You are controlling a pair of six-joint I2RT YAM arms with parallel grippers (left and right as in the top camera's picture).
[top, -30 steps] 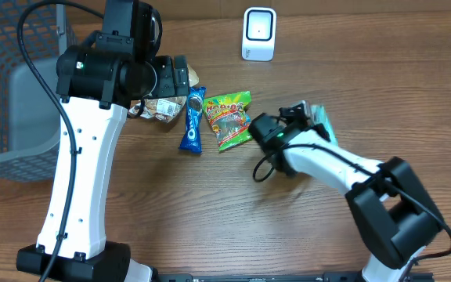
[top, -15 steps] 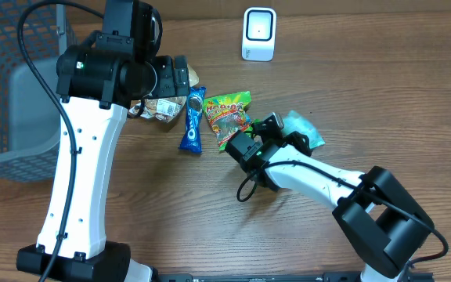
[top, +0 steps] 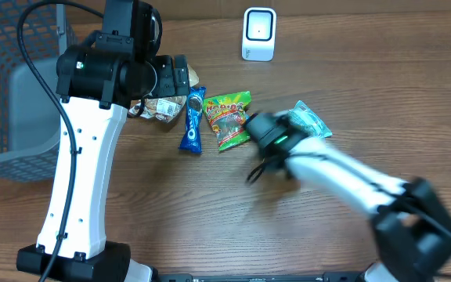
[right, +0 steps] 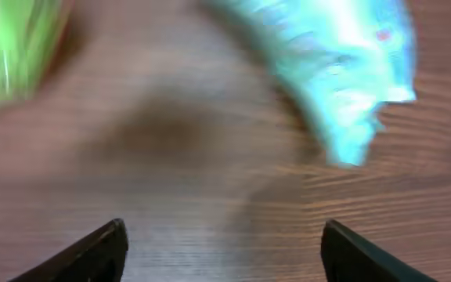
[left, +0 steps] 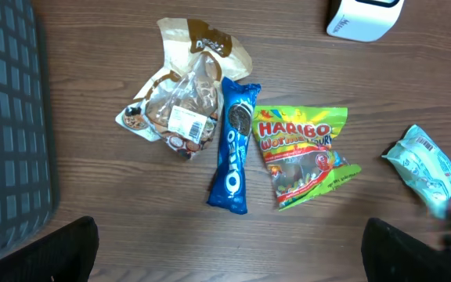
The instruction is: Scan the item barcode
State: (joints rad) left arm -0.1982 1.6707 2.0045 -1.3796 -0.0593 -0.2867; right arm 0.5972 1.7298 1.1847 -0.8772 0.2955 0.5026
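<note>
Right claw (right: 224,252) stands wide open with nothing between its fingers, and it shows as a blur at centre right of the overhead view. The left claw (left: 233,251) gapes empty too, hanging over the snacks. The teal packet (top: 310,121) lies flat on the wood just ahead of the right claw, touching neither finger, so the grasp looks like the step in hand. To do it well, pinch the packet by one edge so the fingers cover no print. Then lift it and turn its coded face toward the white scanner (top: 258,34) at upper centre. The grey mesh basket (top: 6,117) fills the left edge, and no item can be made out inside it. The cookie bag (left: 180,110), Haribo bag (left: 300,157) and Oreo pack (left: 234,149) lie sealed side by side.
</note>
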